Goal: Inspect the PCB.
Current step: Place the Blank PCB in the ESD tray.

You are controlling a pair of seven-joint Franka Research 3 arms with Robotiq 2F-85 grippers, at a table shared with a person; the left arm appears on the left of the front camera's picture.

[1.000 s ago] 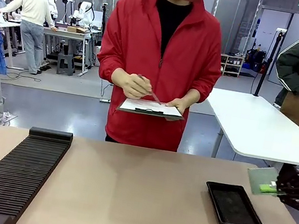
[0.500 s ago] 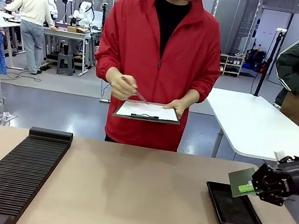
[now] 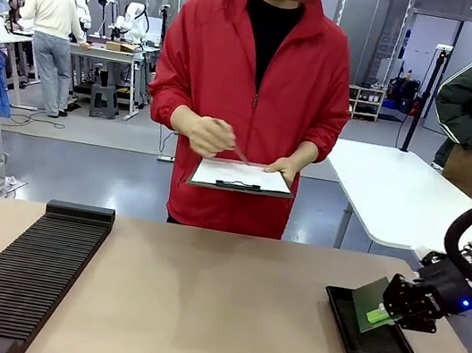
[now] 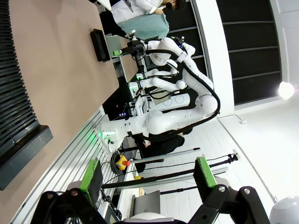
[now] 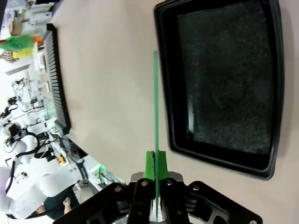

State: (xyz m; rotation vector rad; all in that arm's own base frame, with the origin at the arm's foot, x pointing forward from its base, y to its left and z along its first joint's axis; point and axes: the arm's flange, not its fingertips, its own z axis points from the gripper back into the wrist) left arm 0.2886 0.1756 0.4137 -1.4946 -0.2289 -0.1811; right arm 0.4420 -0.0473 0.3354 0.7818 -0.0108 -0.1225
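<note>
One board in play: the PCB (image 3: 369, 303) is pinched at one edge by the right gripper (image 3: 382, 315), tilted, and hanging over the black tray (image 3: 347, 326). From the right wrist camera you see it edge-on, a thin green line (image 5: 155, 107) running straight out from between the clamped green pads (image 5: 149, 164), with the tray (image 5: 275, 93) just beside it.

Handling, as I judge it: light, stiff, thin. It shows no sag though it's held by one end only. Faces are probably the fragile part (speckled side looks populated), so keep your hold on the bare edge margin, as now, not on the flat faces. An edge pinch is narrow, so a bump on the tray rim could twist it in the pads.

Left gripper (image 4: 147, 179) is wide open and holds nothing, parked off the table's near-left side by the ribbed rack (image 3: 20, 276).

Person across the table holds a clipboard (image 3: 240, 177) and pen, hands well apart from the board.
</note>
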